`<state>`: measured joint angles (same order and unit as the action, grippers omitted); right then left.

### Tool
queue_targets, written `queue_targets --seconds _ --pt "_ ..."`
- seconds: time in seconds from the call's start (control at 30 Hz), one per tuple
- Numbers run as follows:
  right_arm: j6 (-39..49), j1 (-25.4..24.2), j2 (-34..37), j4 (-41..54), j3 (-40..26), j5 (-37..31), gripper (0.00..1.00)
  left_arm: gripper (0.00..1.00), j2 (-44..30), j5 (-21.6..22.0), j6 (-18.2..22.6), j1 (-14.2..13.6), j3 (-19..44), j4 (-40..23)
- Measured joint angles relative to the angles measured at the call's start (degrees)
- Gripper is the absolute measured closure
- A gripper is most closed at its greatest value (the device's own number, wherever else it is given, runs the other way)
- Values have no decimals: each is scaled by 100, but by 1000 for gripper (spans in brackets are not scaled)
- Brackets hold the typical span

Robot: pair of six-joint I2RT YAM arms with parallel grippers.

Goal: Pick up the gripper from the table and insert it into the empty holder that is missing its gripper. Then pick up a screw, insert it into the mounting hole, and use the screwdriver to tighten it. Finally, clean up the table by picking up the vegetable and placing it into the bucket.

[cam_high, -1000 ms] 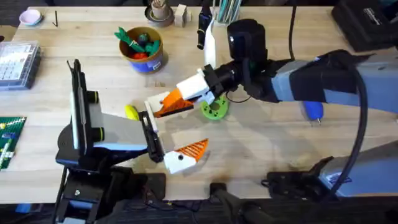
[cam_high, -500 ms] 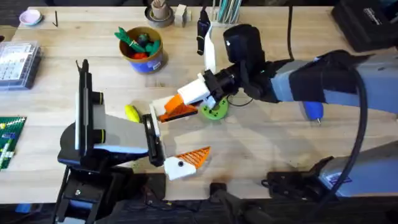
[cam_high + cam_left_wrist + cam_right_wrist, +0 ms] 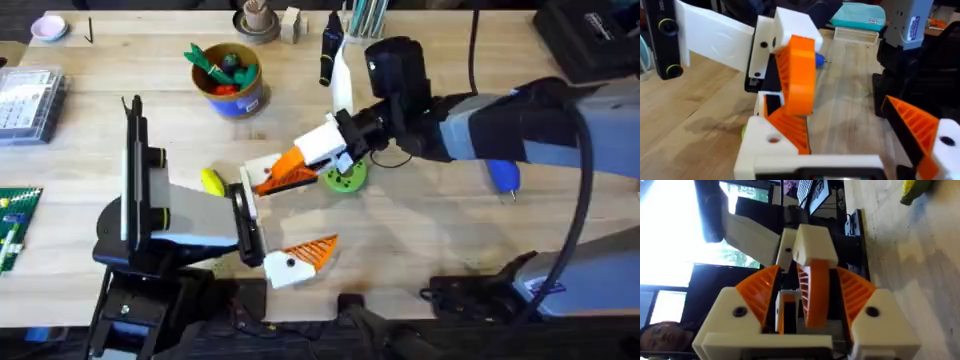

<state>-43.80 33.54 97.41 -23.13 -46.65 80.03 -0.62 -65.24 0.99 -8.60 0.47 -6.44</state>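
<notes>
My right gripper [image 3: 292,168] reaches in from the right and is shut on the small orange gripper [image 3: 287,181] [image 3: 815,296], holding it against the white holder [image 3: 250,170] [image 3: 765,147] on one finger of the left arm. My left gripper [image 3: 285,215] is open, and its other finger carries an orange ribbed tip [image 3: 316,247] [image 3: 912,122]. The yellow vegetable [image 3: 211,181] [image 3: 918,190] lies on the table [image 3: 420,230] just left of the holder. The yellow-orange bucket [image 3: 234,90] stands at the back with green and red toys inside. The blue screwdriver [image 3: 503,178] pokes out from under the right arm.
A lime-green disc with holes [image 3: 346,177] lies right beside the right gripper. A clear parts box [image 3: 28,100] and a green studded plate [image 3: 15,222] sit at the left edge. A cup and small items [image 3: 258,20] line the back edge.
The left arm shifted a little to the right and its free finger moved toward the front. The right gripper, still on the orange piece, edged slightly right and back.
</notes>
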Motion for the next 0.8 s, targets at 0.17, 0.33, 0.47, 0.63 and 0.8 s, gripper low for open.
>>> queue_targets --seconds 0.17,0.33,0.47,0.63,0.8 --pt "19 -121 0 2 0 41 322 8 0 127 0 0 -1 19" --pt "19 -244 0 8 0 43 322 8 0 361 0 0 0 53" --pt "19 -332 0 32 0 43 323 8 0 553 -1 0 -1 85" --pt "40 -369 0 109 0 43 376 8 0 685 -2 0 0 105" --pt "58 -372 0 115 0 45 536 8 0 746 -13 0 -1 109"
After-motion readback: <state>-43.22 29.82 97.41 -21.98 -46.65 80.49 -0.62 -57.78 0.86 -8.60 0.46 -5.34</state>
